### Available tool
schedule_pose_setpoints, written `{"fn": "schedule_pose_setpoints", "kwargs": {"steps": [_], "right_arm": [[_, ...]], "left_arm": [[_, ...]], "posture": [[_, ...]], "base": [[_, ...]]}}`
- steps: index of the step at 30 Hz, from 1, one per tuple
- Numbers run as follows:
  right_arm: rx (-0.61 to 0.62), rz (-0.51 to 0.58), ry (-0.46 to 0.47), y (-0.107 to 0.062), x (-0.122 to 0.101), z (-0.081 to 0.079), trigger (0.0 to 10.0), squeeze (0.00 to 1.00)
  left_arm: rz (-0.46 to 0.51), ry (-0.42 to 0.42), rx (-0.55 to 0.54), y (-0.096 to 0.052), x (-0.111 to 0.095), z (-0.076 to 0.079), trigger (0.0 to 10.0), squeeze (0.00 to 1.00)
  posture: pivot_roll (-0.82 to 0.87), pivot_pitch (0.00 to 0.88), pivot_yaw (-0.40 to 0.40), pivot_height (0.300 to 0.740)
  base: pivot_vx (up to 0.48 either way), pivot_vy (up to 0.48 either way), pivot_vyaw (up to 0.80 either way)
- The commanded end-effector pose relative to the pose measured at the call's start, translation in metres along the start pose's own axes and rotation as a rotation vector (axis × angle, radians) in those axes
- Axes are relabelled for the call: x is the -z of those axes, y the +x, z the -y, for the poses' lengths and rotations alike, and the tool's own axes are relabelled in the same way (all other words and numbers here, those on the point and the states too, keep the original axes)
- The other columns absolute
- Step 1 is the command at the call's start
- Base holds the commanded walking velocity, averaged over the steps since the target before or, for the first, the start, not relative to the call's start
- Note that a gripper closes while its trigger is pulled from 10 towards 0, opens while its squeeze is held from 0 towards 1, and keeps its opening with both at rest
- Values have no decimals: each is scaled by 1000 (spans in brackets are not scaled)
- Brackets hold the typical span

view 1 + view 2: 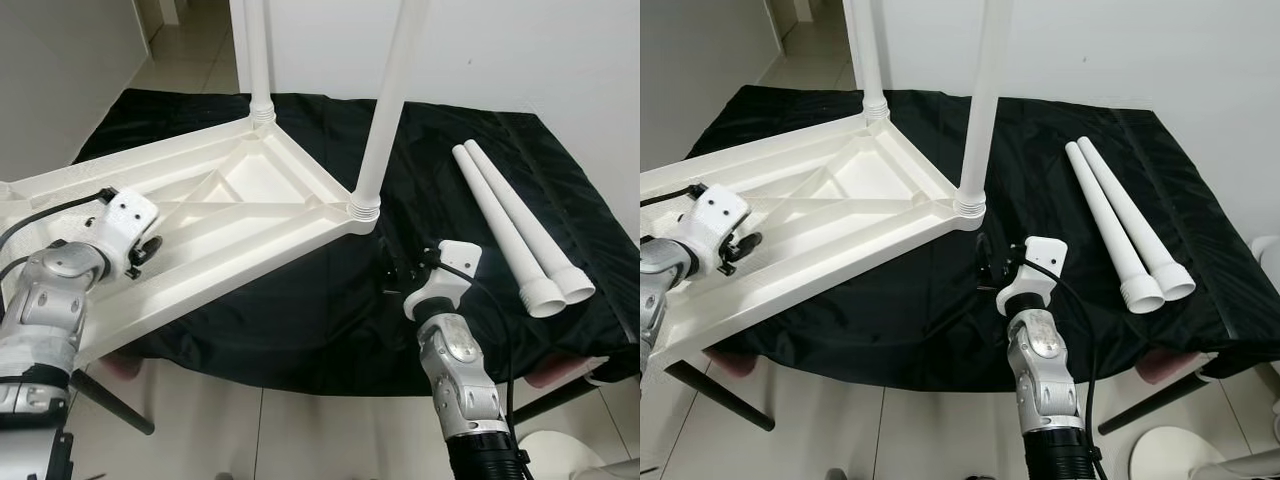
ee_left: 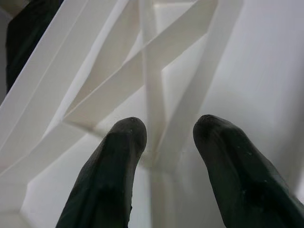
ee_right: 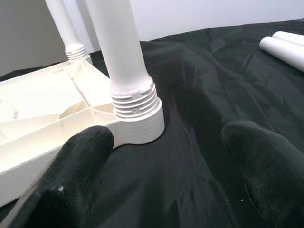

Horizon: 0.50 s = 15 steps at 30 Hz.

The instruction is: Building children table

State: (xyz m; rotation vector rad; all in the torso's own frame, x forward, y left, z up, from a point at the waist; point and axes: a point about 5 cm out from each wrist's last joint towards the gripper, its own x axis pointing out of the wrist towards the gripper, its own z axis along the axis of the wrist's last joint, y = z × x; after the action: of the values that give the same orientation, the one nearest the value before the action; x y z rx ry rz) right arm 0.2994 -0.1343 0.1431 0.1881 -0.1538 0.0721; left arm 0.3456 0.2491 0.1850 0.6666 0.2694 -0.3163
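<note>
White plastic tabletop [image 1: 215, 215] upside down on black-draped desk [image 1: 330, 320], overhanging its left edge; two legs [image 1: 385, 100] screwed upright into far and near-right corner sockets. Two loose legs [image 1: 510, 230] side by side on the cloth, well apart to the right. Left gripper [image 2: 164, 137] over the ribbed underside, fingers [image 2: 109, 175] spread, holding nothing. Right gripper [image 3: 166, 161] near the near-right socket, fingers spread, holding nothing.

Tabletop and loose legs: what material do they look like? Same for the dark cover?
Tabletop: looks like moulded white plastic, matte, with ribs on its underside. Loose legs: likely the same plastic, smooth hollow tubes with open ends. Cover: thin black fabric or sheeting, wrinkled, slight sheen.
</note>
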Motion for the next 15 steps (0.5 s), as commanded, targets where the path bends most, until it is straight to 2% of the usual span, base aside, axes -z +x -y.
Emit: {"fn": "schedule_pose_setpoints", "kwargs": {"steps": [1, 2, 4, 6, 10, 13, 15], "right_arm": [[4, -9, -5, 1, 2, 2, 10000, 0], [4, -9, -5, 1, 2, 2, 10000, 0], [5, -8, -5, 1, 2, 3, 10000, 0], [6, -7, -5, 1, 2, 3, 10000, 0], [15, -4, -4, 0, 2, 5, 10000, 0], [17, -4, -3, 0, 2, 5, 10000, 0], [26, -4, 1, 0, 3, 7, 10000, 0]], "left_arm": [[-11, 7, 52, 3, 1, 13, 10000, 0], [-11, 7, 52, 3, 1, 13, 10000, 0], [-1, 36, 107, 8, -2, 27, 10000, 0], [1, 42, 124, 9, -3, 32, 10000, 0], [7, 73, 211, 15, -3, 58, 10000, 0], [10, 77, 221, 16, -3, 62, 10000, 0], [16, 62, 262, 17, -5, 73, 10000, 0]], "posture": [[16, 49, 3, 740], [16, 49, 3, 740], [13, 45, 7, 740], [13, 45, 7, 740], [4, 37, 17, 740], [4, 37, 17, 740], [2, 37, 23, 740]], "base": [[0, 0, 0], [0, 0, 0], [0, 0, 0], [0, 0, 0], [0, 0, 0], [0, 0, 0], [0, 0, 0]]}}
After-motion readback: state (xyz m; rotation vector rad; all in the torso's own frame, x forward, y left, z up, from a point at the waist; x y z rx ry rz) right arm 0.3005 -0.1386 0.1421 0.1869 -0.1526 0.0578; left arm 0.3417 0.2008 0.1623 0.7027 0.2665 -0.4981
